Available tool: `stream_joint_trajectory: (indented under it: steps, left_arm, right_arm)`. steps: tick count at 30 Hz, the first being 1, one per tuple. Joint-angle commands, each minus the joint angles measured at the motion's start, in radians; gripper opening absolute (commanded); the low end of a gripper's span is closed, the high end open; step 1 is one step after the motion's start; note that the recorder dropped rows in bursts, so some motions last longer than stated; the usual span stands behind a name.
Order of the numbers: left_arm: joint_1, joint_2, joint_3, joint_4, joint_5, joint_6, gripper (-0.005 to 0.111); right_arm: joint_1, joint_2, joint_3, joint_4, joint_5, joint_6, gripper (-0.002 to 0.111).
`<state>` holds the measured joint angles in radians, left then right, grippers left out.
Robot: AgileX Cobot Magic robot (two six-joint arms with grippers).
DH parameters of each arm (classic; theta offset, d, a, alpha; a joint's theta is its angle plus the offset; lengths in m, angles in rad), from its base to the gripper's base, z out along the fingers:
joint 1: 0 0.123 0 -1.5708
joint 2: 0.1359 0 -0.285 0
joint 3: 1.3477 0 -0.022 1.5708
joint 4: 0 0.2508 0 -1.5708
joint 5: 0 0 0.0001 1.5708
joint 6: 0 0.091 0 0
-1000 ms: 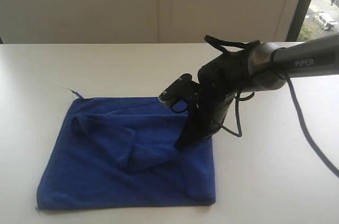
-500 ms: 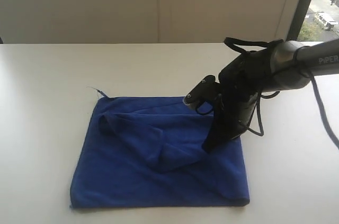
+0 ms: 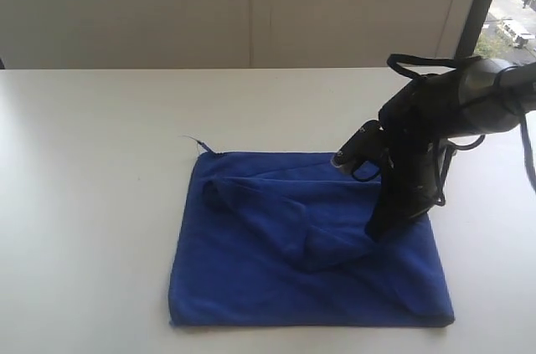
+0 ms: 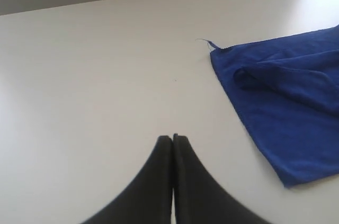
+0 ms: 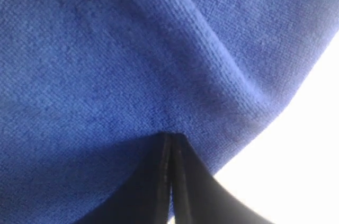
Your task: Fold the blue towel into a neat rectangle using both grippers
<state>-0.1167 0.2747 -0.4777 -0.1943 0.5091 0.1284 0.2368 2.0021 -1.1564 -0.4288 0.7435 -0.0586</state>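
Note:
The blue towel point(image 3: 276, 287) lies mostly flat on the white table point(image 3: 100, 161), with a raised, rumpled fold running across its middle. My right gripper point(image 3: 375, 233) points down into the towel near its right side, its finger plates shut with the cloth bunched at their tips. The right wrist view shows the right gripper point(image 5: 170, 135) with its tips buried in the towel point(image 5: 106, 49), a ridge of cloth running past them. My left gripper point(image 4: 172, 137) is shut on nothing above bare table, well apart from the towel point(image 4: 286, 102). It is out of the exterior view.
A loose thread sticks out of the towel's far left corner point(image 3: 201, 146). A pale wall point(image 3: 251, 11) backs the table, and a window point(image 3: 515, 19) is at the far right. The right arm's cables point(image 3: 435, 178) loop beside the gripper.
The right gripper has moved steadily to the right, and the whole towel has slid right across the table with it. The fold has kept its shape.

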Motion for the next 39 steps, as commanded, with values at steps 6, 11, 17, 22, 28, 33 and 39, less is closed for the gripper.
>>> stream_joint_trajectory:
  steps: [6,11,17,22,28,33,39]
  left_arm:
    - [-0.007,0.157,-0.159,-0.175,0.154,0.186,0.0]
    - [-0.007,0.4,-0.343,-0.204,0.297,0.219,0.0]
    - [-0.058,0.73,-0.589,-0.395,0.442,0.367,0.0]
    - [-0.362,1.023,-0.752,-0.237,0.312,0.363,0.0]
    - [-0.465,1.339,-0.809,-0.111,0.141,0.436,0.0]
    - [-0.497,1.49,-0.896,-0.111,0.08,0.453,0.0]
    - [-0.534,1.675,-1.073,-0.108,0.092,0.526,0.032]
  right_arm:
    - [-0.028,-0.099,0.041,0.071,-0.035,0.02,0.0]
    - [-0.028,-0.307,0.041,0.153,-0.056,0.017,0.0]
    - [-0.028,-0.541,0.041,0.38,0.026,-0.149,0.0]
    - [-0.028,-0.566,0.041,0.543,0.156,-0.307,0.0]
    - [-0.031,-0.461,0.069,0.48,0.064,-0.305,0.0]
    - [-0.089,-0.326,0.097,0.48,-0.03,-0.3,0.0]
    - [-0.132,-0.214,0.097,0.503,-0.064,-0.296,0.0]
